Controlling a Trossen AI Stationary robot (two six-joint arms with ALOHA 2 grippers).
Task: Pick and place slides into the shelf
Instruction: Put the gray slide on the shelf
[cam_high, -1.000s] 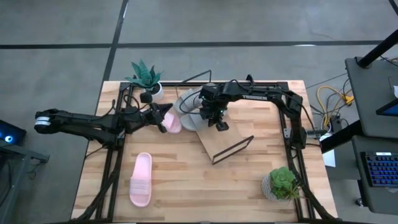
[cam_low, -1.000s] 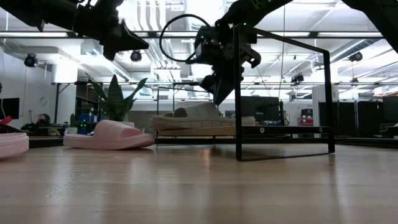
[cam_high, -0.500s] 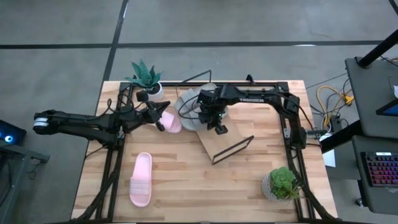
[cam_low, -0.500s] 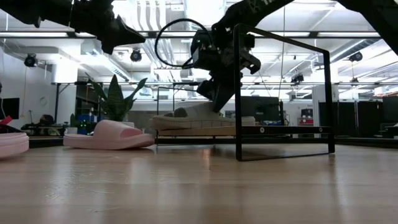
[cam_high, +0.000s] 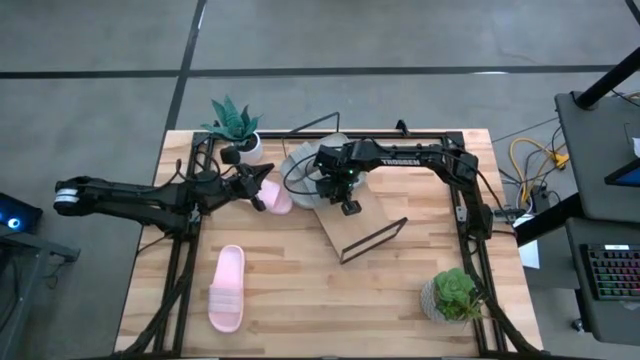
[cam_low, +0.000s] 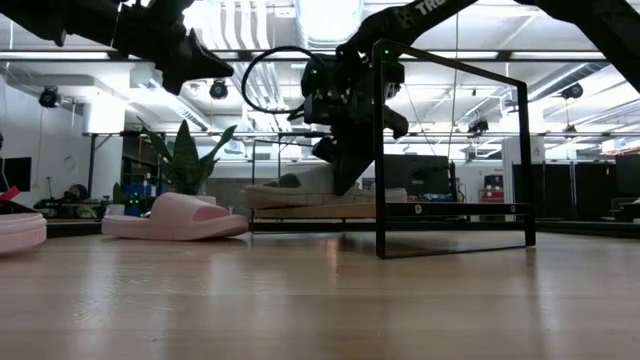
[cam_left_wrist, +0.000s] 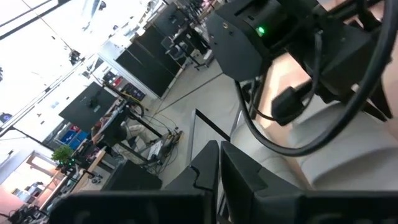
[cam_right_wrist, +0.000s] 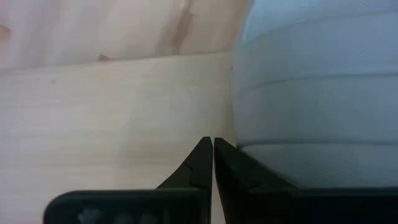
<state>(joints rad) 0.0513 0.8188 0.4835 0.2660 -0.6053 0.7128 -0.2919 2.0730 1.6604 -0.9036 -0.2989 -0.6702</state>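
So progress was roughly halfway by my read. The two grey slides (cam_high: 305, 165) were already up at the top end of the shelf (cam_high: 352, 225), side by side, and the wrist camera on the right arm was staring straight at one grey sole sitting against the light board. One pink slide (cam_high: 277, 195) lay on the tabletop (cam_high: 300, 290) just beside the shelf's left edge, not on it as far as I could tell, and the other pink slide (cam_high: 228, 288) was well apart, down toward the near left of the tabletop, untouched. So two pink ones were left to go.

The right gripper (cam_high: 349, 207) hung over the board right next to the grey pair, fingers pressed together with nothing between them. The left gripper (cam_high: 263, 197) hovered above the nearer pink slide, also clenched and empty, so no grab had started there yet.

Compared with a second earlier: the right arm had pulled in and shifted a bit left along the shelf, with its gripper sitting lower in the table-level view. The left arm barely budged, maybe a small wobble. None of the slides moved at all, and neither gripper loosened in that time. The potted plants (cam_high: 235, 125) stayed put too
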